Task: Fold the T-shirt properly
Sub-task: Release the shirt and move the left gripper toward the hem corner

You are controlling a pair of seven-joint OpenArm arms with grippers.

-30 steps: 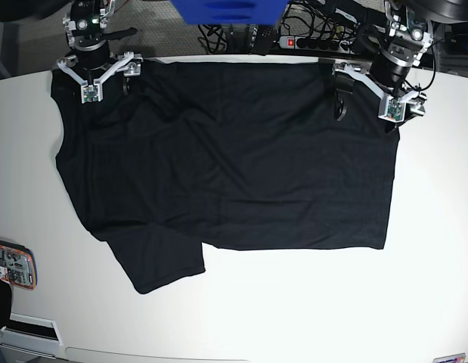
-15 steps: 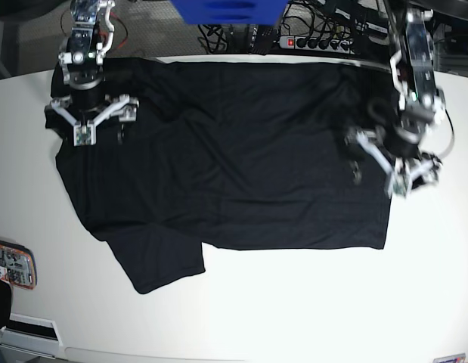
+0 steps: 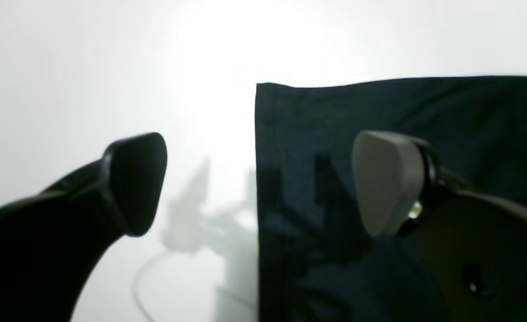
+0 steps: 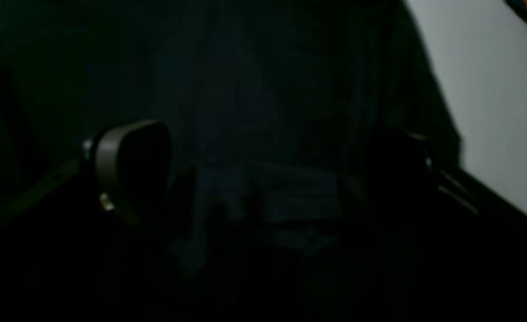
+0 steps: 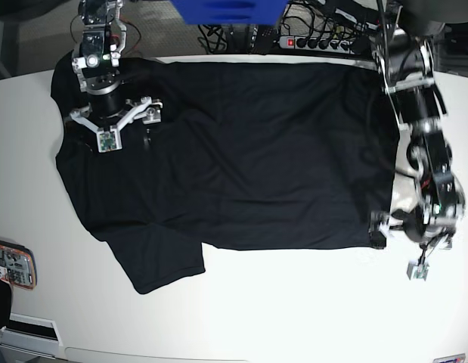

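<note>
Lying spread flat on the white surface (image 5: 294, 302), the black T-shirt (image 5: 241, 151) extends beneath both arms. Left claw (image 5: 392, 227), fingers spread wide apart and empty, straddles the shirt's corner: in the left wrist view one fingertip (image 3: 386, 181) hangs over the cloth, the other (image 3: 136, 179) over bare surface beside the edge. Right claw (image 5: 124, 125), likewise gaping and holding nothing, hovers over the cloth near a sleeve, dark fabric filling the space between its fingers.
</note>
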